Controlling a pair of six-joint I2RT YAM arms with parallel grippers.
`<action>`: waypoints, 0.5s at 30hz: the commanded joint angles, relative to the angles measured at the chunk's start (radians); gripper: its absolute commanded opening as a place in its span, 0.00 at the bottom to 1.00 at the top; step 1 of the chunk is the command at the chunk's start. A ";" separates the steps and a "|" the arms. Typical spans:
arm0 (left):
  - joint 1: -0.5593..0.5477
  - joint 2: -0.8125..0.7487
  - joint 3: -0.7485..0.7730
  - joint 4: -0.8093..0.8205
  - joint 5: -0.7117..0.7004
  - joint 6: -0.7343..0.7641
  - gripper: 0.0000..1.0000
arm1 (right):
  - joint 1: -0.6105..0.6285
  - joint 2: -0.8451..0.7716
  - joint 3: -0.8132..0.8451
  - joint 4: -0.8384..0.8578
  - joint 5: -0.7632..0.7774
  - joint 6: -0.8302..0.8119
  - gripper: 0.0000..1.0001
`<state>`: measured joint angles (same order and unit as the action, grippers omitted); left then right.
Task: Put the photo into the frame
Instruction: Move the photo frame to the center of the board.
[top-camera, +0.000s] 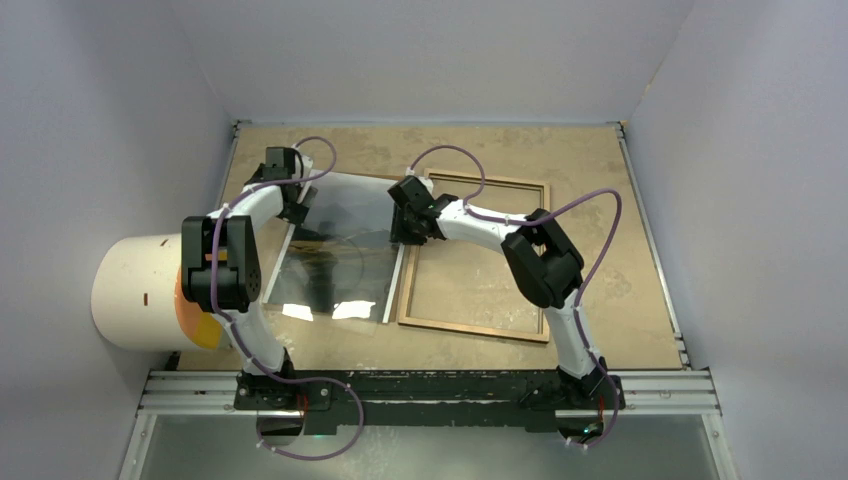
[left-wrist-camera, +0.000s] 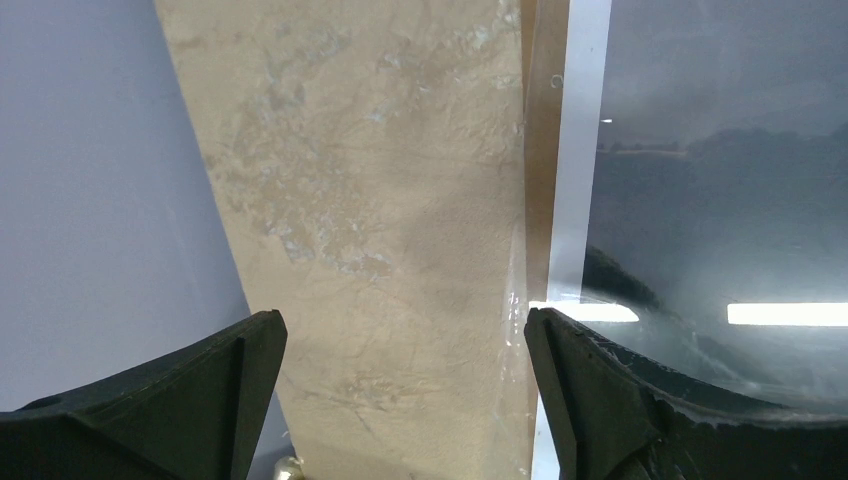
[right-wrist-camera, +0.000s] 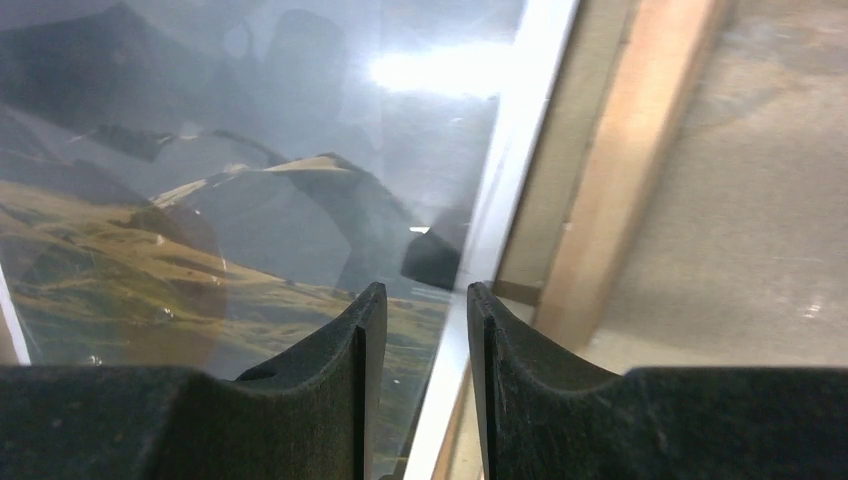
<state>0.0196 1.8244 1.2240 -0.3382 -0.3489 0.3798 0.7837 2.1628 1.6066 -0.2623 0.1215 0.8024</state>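
The photo (top-camera: 335, 255), a glossy mountain print with a white edge, lies face up on the table left of centre. The frame (top-camera: 470, 326) lies to its right, wood-brown back up; the photo's right edge touches or overlaps the frame's left bar. My left gripper (top-camera: 303, 205) is wide open at the photo's far left corner. In the left wrist view (left-wrist-camera: 405, 320) bare table shows between the fingers, and the photo (left-wrist-camera: 720, 200) is at the right. My right gripper (top-camera: 405, 238) stands over the photo's right edge. Its jaws (right-wrist-camera: 425, 290) are a narrow gap apart, astride the white edge (right-wrist-camera: 520, 130), beside the frame bar (right-wrist-camera: 620, 170).
A white cylinder (top-camera: 135, 290) with an orange patch stands off the table's left side. A thin brown strip (left-wrist-camera: 540, 150) shows along the photo's left edge. Grey walls close in the table on three sides. The aluminium rail (top-camera: 430, 385) carries both arm bases.
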 joint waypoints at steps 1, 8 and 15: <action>0.006 0.026 -0.032 0.061 -0.031 0.014 0.97 | -0.049 -0.048 -0.072 -0.018 0.041 0.024 0.39; 0.006 0.037 -0.047 0.077 -0.005 0.010 0.96 | -0.097 -0.056 -0.117 -0.002 0.024 0.033 0.43; 0.006 0.031 -0.039 0.052 0.083 0.003 0.96 | -0.141 -0.015 -0.055 0.033 -0.049 0.071 0.68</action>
<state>0.0196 1.8595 1.1858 -0.2783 -0.3309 0.3859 0.6804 2.1204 1.5269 -0.2077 0.0937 0.8497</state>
